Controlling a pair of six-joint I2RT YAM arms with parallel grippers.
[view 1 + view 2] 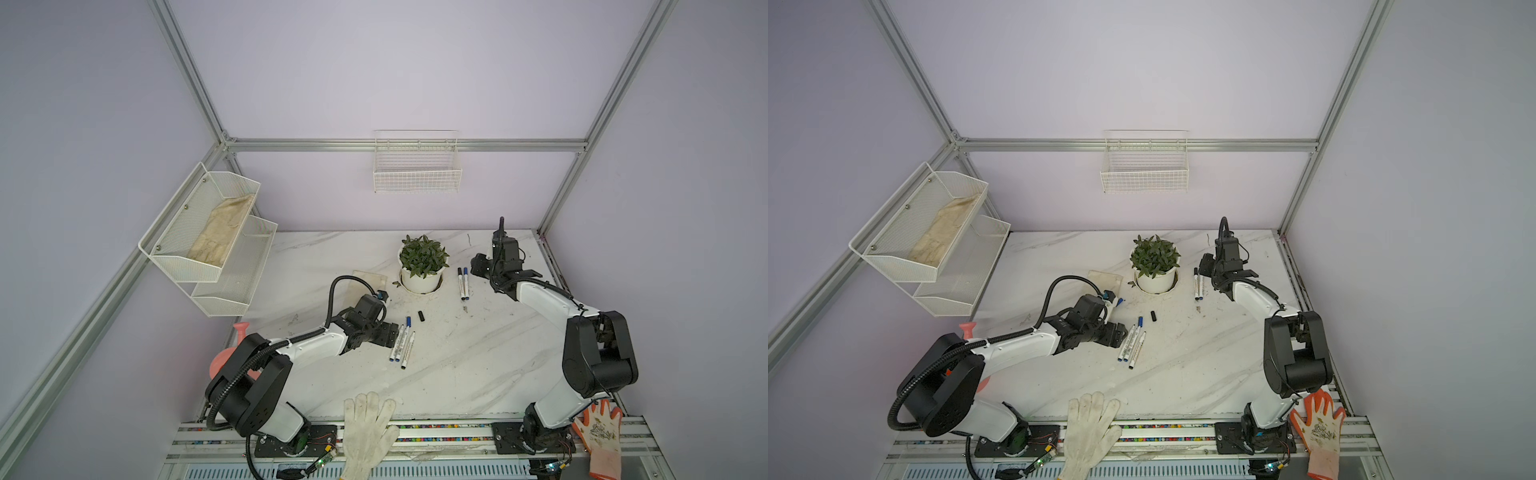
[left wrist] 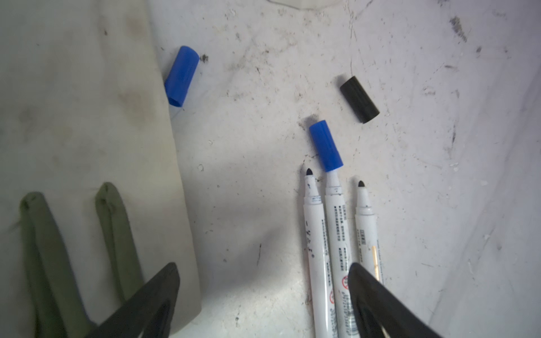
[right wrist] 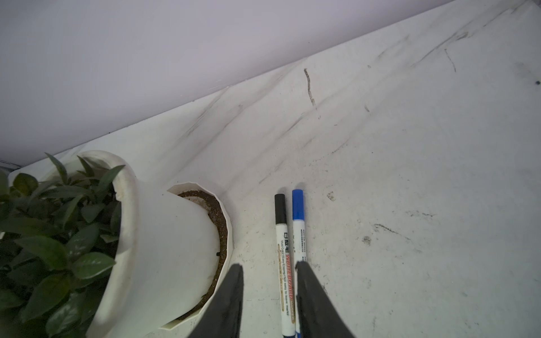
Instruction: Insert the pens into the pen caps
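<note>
Black left hand (image 2: 263,267), spread wide, reaches low beside three pens (image 2: 333,222).

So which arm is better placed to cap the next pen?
Left: left fingers are open at the bare pens, loose black cap nearby; right fingers are over already capped pens.

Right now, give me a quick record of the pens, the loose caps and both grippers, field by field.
capped pens: three; black-capped pen and blue-capped pen beside plant pot, middle pen of a trio
uncapped pens: two, flanking the middle pen
loose caps: blue cap, black cap
left gripper: open, one finger over the trio
right gripper: open, black-capped pen beyond its fingers
</note>
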